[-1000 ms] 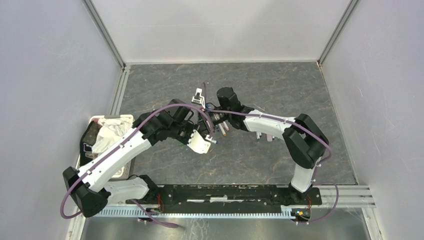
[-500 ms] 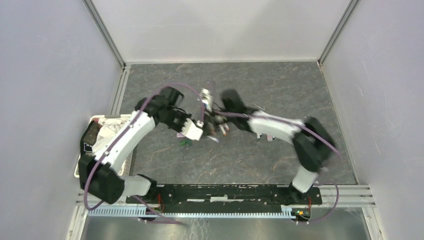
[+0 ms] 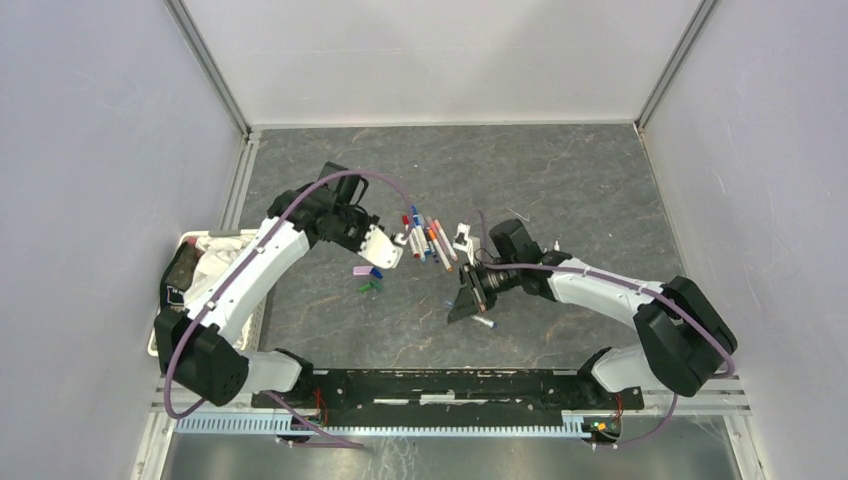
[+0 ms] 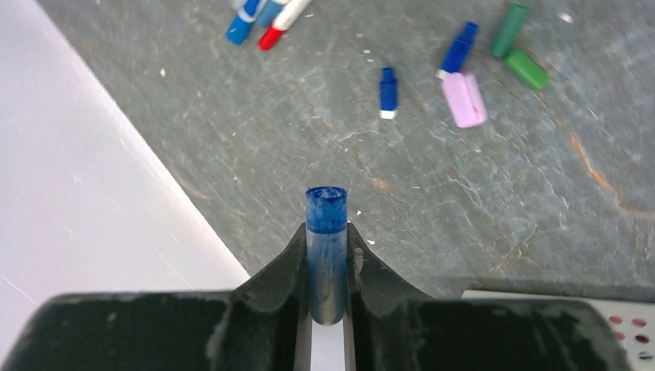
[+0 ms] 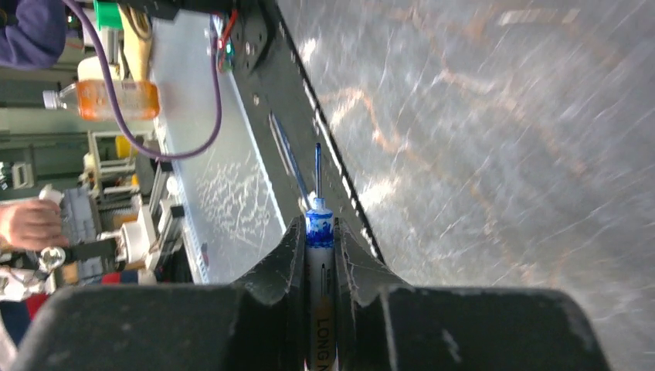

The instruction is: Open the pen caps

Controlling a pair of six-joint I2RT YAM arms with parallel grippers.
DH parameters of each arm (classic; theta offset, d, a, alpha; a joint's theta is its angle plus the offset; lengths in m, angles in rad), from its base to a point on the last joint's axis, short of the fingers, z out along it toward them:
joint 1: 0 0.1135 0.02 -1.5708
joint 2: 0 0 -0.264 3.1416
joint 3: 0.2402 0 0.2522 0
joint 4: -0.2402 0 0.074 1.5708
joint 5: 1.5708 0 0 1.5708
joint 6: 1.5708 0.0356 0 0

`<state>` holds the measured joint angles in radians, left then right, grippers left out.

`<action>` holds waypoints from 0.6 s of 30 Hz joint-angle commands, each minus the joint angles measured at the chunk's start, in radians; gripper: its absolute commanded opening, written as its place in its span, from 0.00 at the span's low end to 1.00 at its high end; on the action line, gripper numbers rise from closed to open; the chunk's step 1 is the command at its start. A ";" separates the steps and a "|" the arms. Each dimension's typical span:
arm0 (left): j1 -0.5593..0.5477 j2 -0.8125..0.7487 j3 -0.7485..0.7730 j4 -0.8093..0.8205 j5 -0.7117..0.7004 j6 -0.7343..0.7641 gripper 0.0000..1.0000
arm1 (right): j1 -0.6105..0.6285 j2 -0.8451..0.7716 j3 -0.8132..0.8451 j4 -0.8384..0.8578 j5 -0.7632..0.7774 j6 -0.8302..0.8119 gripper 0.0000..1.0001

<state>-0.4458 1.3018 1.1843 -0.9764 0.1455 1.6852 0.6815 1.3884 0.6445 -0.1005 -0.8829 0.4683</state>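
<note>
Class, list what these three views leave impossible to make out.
Left wrist view: pens cut off by the top edge.
Right wrist view: print on the blue pen in the right gripper runs off the bottom edge.
Top view: the blue cap in the left gripper too small to see.

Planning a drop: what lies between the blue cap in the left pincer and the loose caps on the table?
Nothing: the left wrist view shows only bare table between the blue cap in the left pincer and the loose caps.
</note>
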 commanded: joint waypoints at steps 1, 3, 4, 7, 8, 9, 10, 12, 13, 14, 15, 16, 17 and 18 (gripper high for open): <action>-0.001 0.111 0.164 0.024 0.039 -0.301 0.02 | -0.080 0.020 0.160 -0.100 0.091 -0.129 0.00; 0.001 0.215 0.258 -0.032 0.054 -0.419 0.03 | -0.132 0.010 0.209 -0.158 0.233 -0.156 0.00; 0.006 0.268 0.292 -0.040 0.066 -0.482 0.07 | -0.157 0.000 0.214 -0.165 0.303 -0.153 0.00; 0.009 0.351 0.329 -0.021 0.089 -0.598 0.09 | -0.207 -0.041 0.213 -0.168 0.516 -0.124 0.00; 0.009 0.368 0.324 -0.005 0.096 -0.625 0.10 | -0.212 -0.052 0.216 -0.176 0.593 -0.128 0.00; 0.008 0.380 0.310 0.012 0.107 -0.642 0.12 | -0.215 -0.059 0.222 -0.189 0.686 -0.125 0.00; 0.006 0.387 0.281 0.043 0.115 -0.657 0.13 | -0.220 -0.068 0.219 -0.184 0.745 -0.124 0.00; -0.002 0.389 0.212 0.102 0.120 -0.666 0.15 | -0.230 -0.076 0.211 -0.175 0.849 -0.124 0.00; -0.005 0.387 0.174 0.132 0.116 -0.663 0.15 | -0.237 -0.075 0.203 -0.166 0.885 -0.131 0.00; -0.009 0.389 0.138 0.156 0.115 -0.658 0.15 | -0.247 -0.070 0.201 -0.165 0.933 -0.136 0.00; -0.013 0.392 0.110 0.176 0.113 -0.654 0.15 | -0.257 -0.061 0.197 -0.163 0.957 -0.143 0.00; -0.017 0.396 0.085 0.193 0.113 -0.652 0.16 | -0.270 -0.048 0.195 -0.161 0.981 -0.148 0.00; -0.023 0.400 0.060 0.213 0.110 -0.649 0.16 | -0.280 -0.041 0.190 -0.155 1.000 -0.150 0.00; -0.028 0.405 0.041 0.225 0.103 -0.646 0.17 | -0.290 -0.031 0.183 -0.146 1.009 -0.155 0.00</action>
<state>-0.4530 1.7020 1.2911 -0.8505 0.2222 1.0966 0.4282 1.3418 0.8383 -0.2653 -0.0746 0.3386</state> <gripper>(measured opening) 0.212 0.158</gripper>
